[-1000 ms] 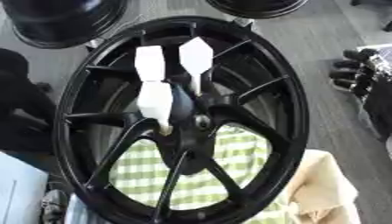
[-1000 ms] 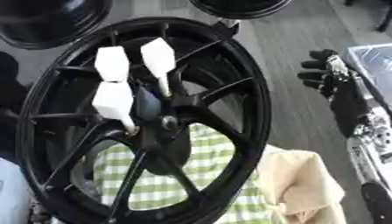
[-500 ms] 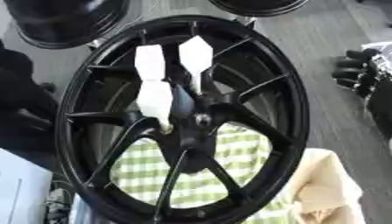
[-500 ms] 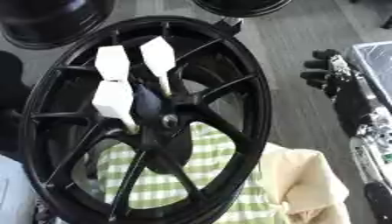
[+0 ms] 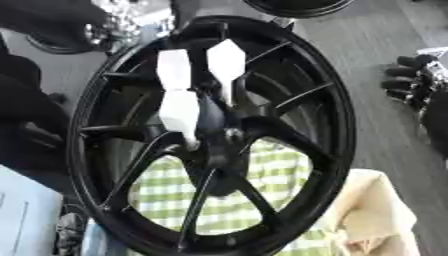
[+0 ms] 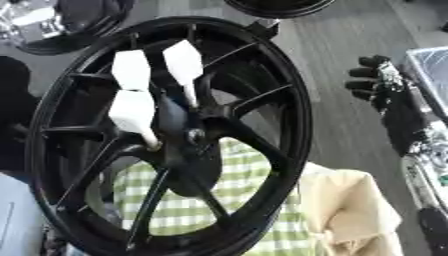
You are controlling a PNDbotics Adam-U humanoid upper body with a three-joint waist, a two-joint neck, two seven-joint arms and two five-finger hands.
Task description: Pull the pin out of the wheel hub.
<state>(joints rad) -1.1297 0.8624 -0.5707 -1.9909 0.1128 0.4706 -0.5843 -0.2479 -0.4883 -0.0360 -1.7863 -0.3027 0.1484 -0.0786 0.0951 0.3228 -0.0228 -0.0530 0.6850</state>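
Lying flat in the left eye view, a large black wheel [image 5: 210, 135] with thin spokes fills most of the frame. Three white, flat-headed pins sit at its middle: one pin [image 5: 179, 112] low and left beside the hub [image 5: 219, 132], a second [image 5: 174, 69] above it, a third [image 5: 227, 61] up and to the right. Their stems run down toward the hub. The right hand [image 5: 418, 82], black, shows at the right edge, well apart from the wheel, holding nothing; its fingers look stretched out. The left hand, dark with silver parts, shows at the top edge, left of centre, by the wheel's rim.

To do this step well, the hand would likely need to cross to the hub, close on one white head only, and draw it straight along its stem, away from the hub, without catching a spoke or nudging the neighbouring pins.

The right eye view shows the same wheel shifted left. Behind the lower spokes lies a green and white checked cloth [image 6: 232, 200], with a cream cloth [image 6: 350, 210] bunched just beside the rim at lower right. The floor [image 6: 337, 55] is grey. Parts of other dark wheels [image 6: 280, 6] show along the top edge, and a metal frame [image 6: 429, 70] stands beside the right hand.
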